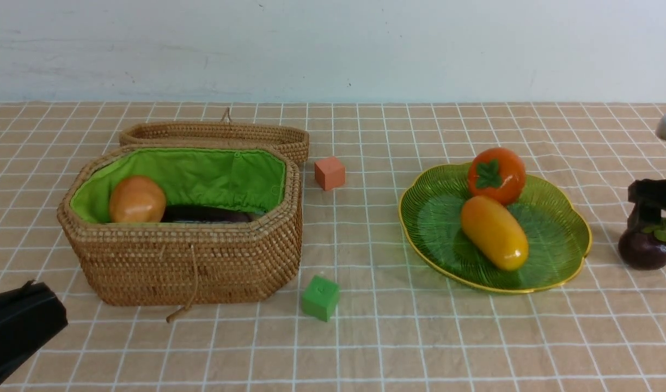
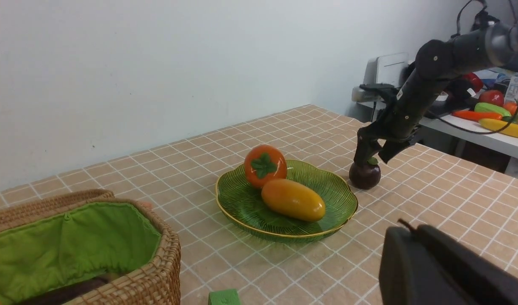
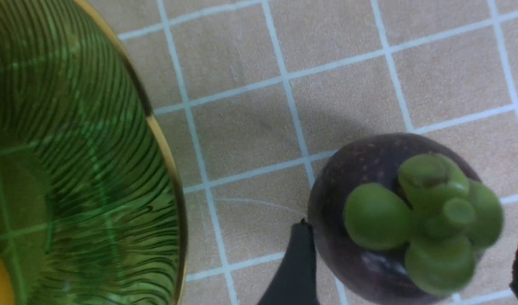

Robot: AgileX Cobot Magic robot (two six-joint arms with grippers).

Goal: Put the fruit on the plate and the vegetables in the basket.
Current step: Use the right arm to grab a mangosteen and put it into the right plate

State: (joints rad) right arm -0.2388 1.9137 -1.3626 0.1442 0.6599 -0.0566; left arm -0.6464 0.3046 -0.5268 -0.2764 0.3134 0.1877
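Checked beige cloth covers the table (image 1: 365, 337), with a pale wall along the upper part of the front view. At left centre of that view sits the basket (image 1: 191, 267), its green lining open; inside it lie the potato (image 1: 137, 199) and the eggplant (image 1: 205, 214). The radish cannot be seen. A shallow woven lid (image 1: 213, 133) rests just behind the basket. At right centre is the plate (image 1: 436, 228), holding 2 fruits: the persimmon (image 1: 496, 175) and the mango (image 1: 494, 232), touching each other. The mangosteen (image 1: 645, 249) stands on the cloth at the right edge, near the plate but apart from it. The right gripper (image 3: 411, 262) is spread wide, 1 finger (image 3: 295, 271) on each side of the mangosteen; no firm clamp shows. The left gripper (image 1: 17, 326), in the lower left corner, is closed and holds nothing. An orange cube (image 1: 329, 173) and a green cube (image 1: 320, 298) lie between basket and plate.
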